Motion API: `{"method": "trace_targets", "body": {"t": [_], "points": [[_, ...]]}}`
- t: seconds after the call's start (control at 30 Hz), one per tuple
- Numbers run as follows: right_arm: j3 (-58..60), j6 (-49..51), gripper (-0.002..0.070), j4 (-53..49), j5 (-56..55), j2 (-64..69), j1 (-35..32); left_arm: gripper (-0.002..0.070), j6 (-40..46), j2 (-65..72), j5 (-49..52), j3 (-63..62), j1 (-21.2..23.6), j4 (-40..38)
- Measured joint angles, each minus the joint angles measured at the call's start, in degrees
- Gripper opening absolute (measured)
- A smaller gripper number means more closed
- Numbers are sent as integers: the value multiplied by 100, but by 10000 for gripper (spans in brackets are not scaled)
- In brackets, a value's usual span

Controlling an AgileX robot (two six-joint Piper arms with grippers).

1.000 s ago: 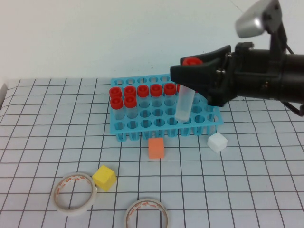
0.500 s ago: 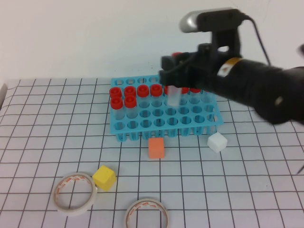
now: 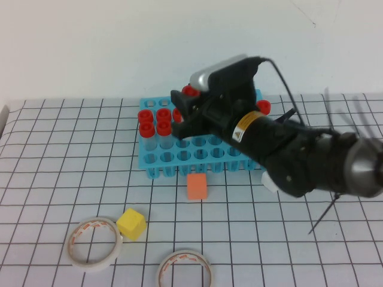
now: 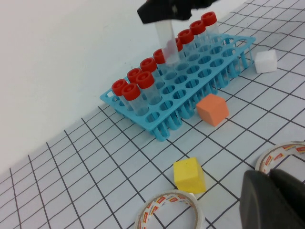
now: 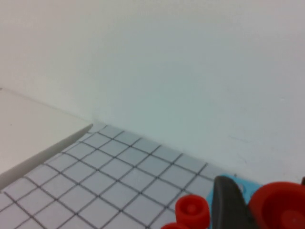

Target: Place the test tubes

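A blue tube rack stands at the back middle of the grid mat, with several red-capped tubes in its far rows, mostly toward the left end. My right gripper hovers over the rack's left-middle, shut on a clear test tube with a red cap. In the left wrist view that tube hangs upright under the right gripper, above the rack. The right wrist view shows the held cap next to one finger. My left gripper is shut and holds nothing, low near a tape roll.
An orange cube lies just in front of the rack. A white cube sits at its right end, a yellow cube nearer me. Two tape rolls lie near the front edge.
My right arm has swung left across the rack, carrying the tube from above the right-hand holes to the left-middle. The left gripper has not moved.
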Motion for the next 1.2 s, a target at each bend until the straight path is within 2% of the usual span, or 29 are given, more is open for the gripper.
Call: {"method": "trace_targets", "body": {"t": [0.17, 0.23, 0.77, 1.2], "points": [[-11, -76, 272, -59, -1064, 517, 0, -1, 0, 0, 0, 0, 0, 0], [-92, -128, 272, -52, -1154, 703, 0, -1, 0, 0, 0, 0, 0, 0], [-985, -699, 272, 128, -129, 1300, 0, -1, 0, 0, 0, 0, 0, 0], [-1099, -1012, 271, 548, -68, 1423, 0, -1, 0, 0, 0, 0, 0, 0]]}}
